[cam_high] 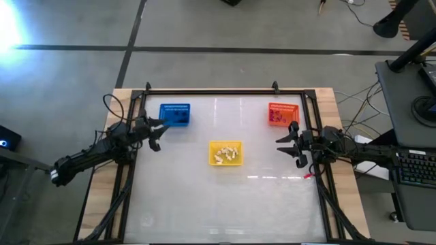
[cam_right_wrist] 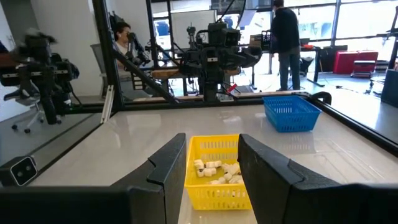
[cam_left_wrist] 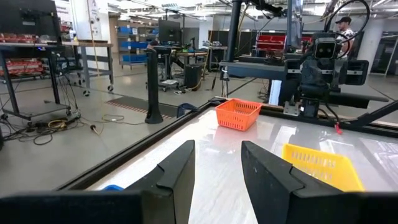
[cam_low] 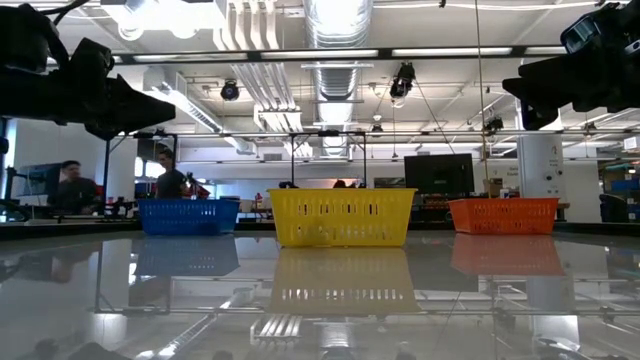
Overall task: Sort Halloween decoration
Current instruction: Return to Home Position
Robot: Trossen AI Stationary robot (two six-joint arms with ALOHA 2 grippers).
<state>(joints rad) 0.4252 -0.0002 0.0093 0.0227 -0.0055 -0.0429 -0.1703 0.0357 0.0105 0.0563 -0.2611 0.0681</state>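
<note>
- Yellow mesh holds the cream trinkets [cam_right_wrist: 214,169]. The yellow basket [cam_low: 342,215] sits mid-table, with the blue basket [cam_low: 188,215] toward the left arm's side and the orange basket [cam_low: 503,214] toward the right arm's. Purple trinkets [cam_high: 277,117] show in the orange one; what lies in the blue one is too dark to tell. I see no loose piece on the glossy table [cam_high: 225,204].
- Left gripper [cam_left_wrist: 216,155] hangs just beside the blue basket, fingers parted and holding nothing. Right gripper [cam_right_wrist: 211,146] hangs near the orange basket, likewise parted and bare.
- Likely risk: a low or wide swing on the way home clips a basket corner — light mesh on a slick top would probably skid or tip, spilling sorted pieces.
- Dark frame rails [cam_high: 211,90] edge the table close to both arms — a retreat must clear them.
- Small red piece [cam_high: 308,175] lies by the right rail; I cannot tell what it is.
- People stand in the room beyond, well apart from the table.
</note>
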